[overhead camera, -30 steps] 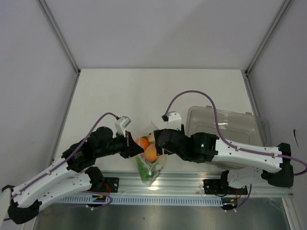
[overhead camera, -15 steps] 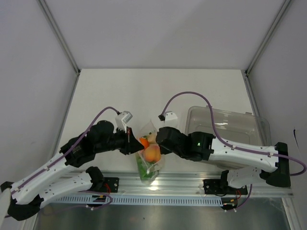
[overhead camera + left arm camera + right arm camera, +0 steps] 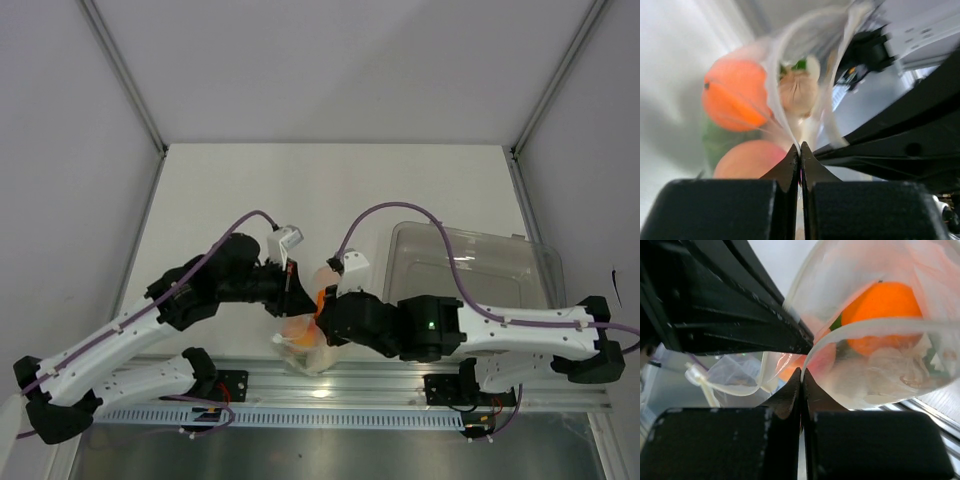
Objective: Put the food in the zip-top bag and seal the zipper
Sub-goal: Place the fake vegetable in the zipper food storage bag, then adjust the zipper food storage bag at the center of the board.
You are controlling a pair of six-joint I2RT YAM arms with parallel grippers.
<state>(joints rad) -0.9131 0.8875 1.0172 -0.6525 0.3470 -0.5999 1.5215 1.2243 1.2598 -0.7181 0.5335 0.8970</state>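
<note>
The left gripper (image 3: pixel 800 150) is pinched fully together on a fold of the small clear crinkly zip-top bag (image 3: pixel 815 45), with film rising straight out from between its tips. The right gripper (image 3: pixel 801 375), equally closed, nips the bag's pale mouth strip, the zipper (image 3: pixel 875 326), from the opposite side. The pouch is held between them above the near edge of the white table (image 3: pixel 330 190) (the tips nearly meet in the overhead view). The round orange (image 3: pixel 882 305), pale egg-like piece (image 3: pixel 799 92), reddish round fruit (image 3: pixel 747 160) and green lettuce (image 3: pixel 715 142) are all inside. The zipper seems to run across the gap between the grippers, so sealing likely means pressing along that line. Both arms are about equally near.
</note>
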